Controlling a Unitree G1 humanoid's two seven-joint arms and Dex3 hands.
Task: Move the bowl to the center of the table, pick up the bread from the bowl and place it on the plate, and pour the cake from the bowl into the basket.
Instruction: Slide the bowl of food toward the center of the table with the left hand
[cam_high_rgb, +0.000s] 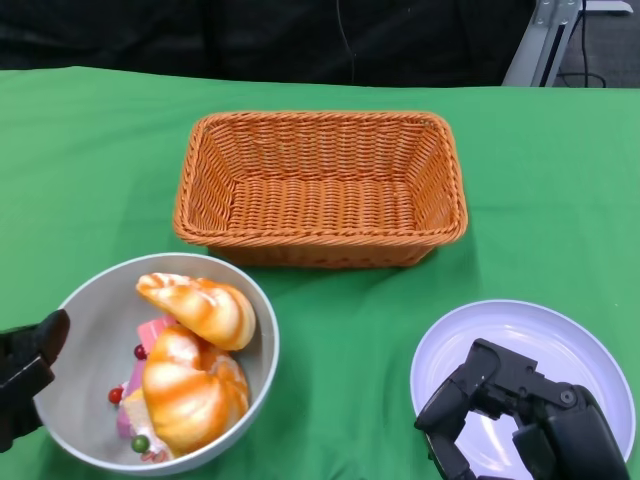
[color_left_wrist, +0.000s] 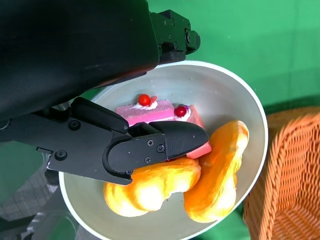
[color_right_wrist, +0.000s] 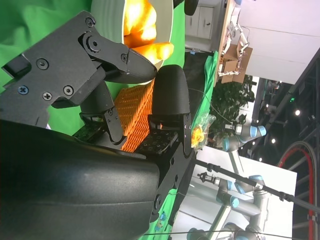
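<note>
- The grey bowl (cam_high_rgb: 75, 310) is sitting near the front left corner of the green surface (cam_high_rgb: 90, 150), not at its centre.
- Two pieces of bread (cam_high_rgb: 195, 350), golden croissants, are lying in the bowl, one leaning on the other.
- The pink cake (color_left_wrist: 165, 114), topped with red berries, is lying under and beside the bread in the bowl.
- The left robot hand (cam_high_rgb: 25, 375) is sitting at the bowl's left rim; in the left wrist view one finger is reaching over the rim and across the bread, another is lying outside the wall, but the hand is open and not gripping the rim.
- The orange wicker basket (cam_high_rgb: 320, 130) is standing at the middle of the surface, toward the far edge, close to the bowl.
- The white plate (cam_high_rgb: 560, 335) is lying near the front right corner.
- The right robot hand (cam_high_rgb: 500, 415) is hovering over the plate, fingers closed, holding nothing.
</note>
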